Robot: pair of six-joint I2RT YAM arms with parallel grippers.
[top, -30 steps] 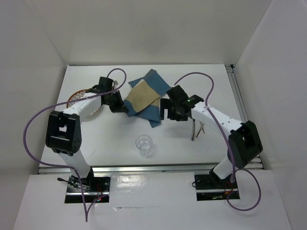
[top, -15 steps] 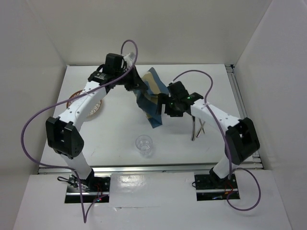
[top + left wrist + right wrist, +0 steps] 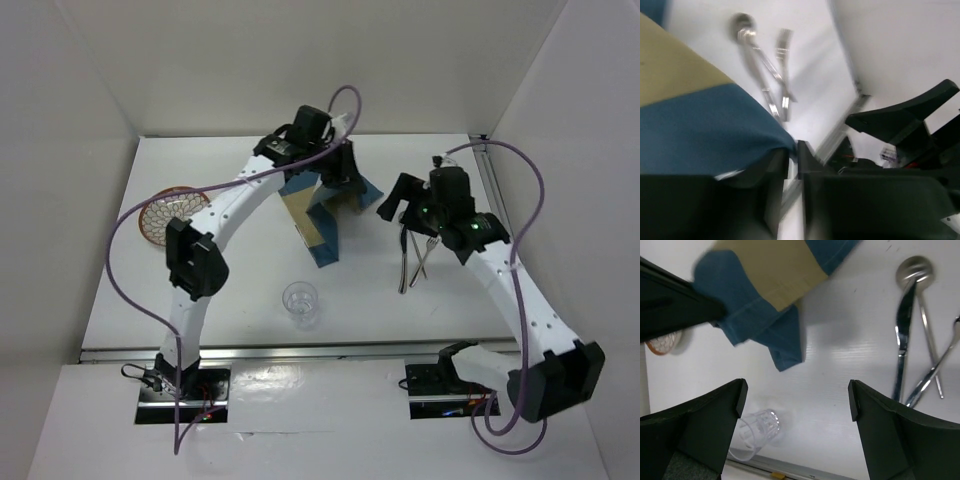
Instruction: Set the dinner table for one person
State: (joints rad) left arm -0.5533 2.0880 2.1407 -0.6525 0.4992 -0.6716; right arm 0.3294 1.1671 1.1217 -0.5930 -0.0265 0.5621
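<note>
- Blue-and-tan placemat is partly lifted off the surface, with the left jaws clenching 1 corner of it.
- Left arm is stretching far across toward the right, its wrist raised high.
- Right arm is reaching forward, the right jaws gaping wide and gripping nothing, near the cutlery.
- White surface is lying beneath the 2 arms, carrying a glass and a plate.

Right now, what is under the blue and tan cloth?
Under the partly lifted placemat only shadowed white dinner table shows. The left tool pinches its edge. Beneath its lowest corner is covered.
</note>
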